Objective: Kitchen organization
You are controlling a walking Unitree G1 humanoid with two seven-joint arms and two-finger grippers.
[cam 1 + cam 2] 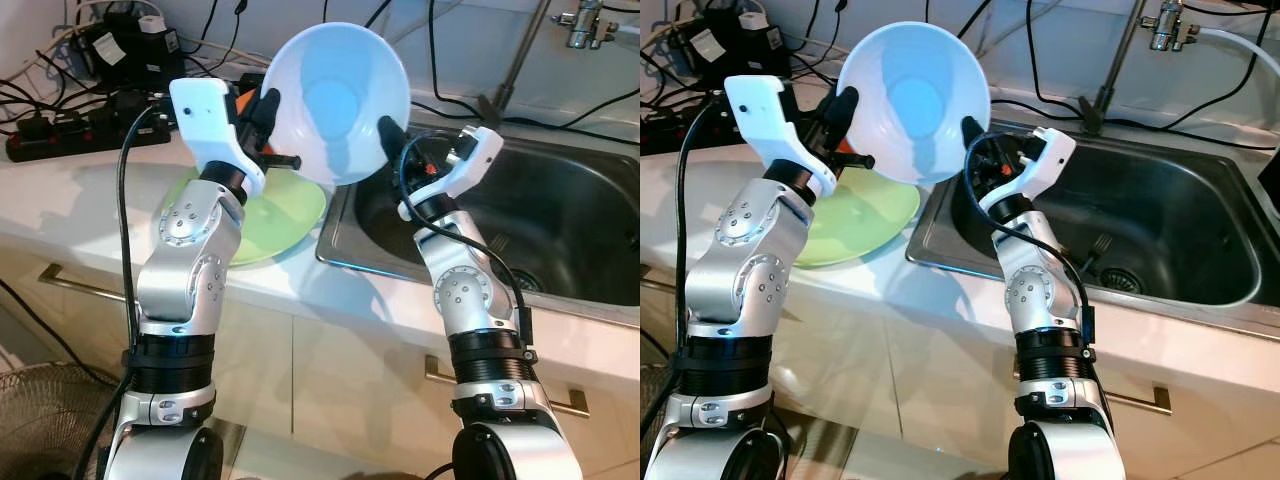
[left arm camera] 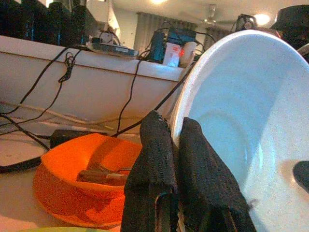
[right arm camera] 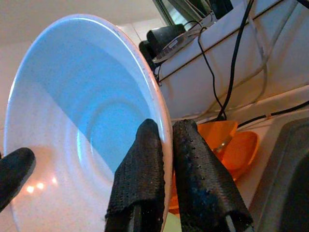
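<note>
Two grippers up front, left gripper point(image 1: 262, 112) and right gripper point(image 1: 392, 137), each pinching one side of the white bowl's point(image 1: 335, 100) rim. Bowl up in the air, tipped, between green plate point(image 1: 275, 215) and sink point(image 1: 560, 215). Farther back on the desk point(image 1: 80, 200), an orange bowl point(image 2: 79, 186) by the wires. Looks like mid-carry; still needs setting down, plate and orange bowl not yet sorted.

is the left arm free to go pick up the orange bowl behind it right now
Probably not. The left pincer is clamped on the rim of the white bowl, which the right pincer grips on the opposite rim. The orange bowl sits close by on the counter, but the left arm would have to let go first.
</note>
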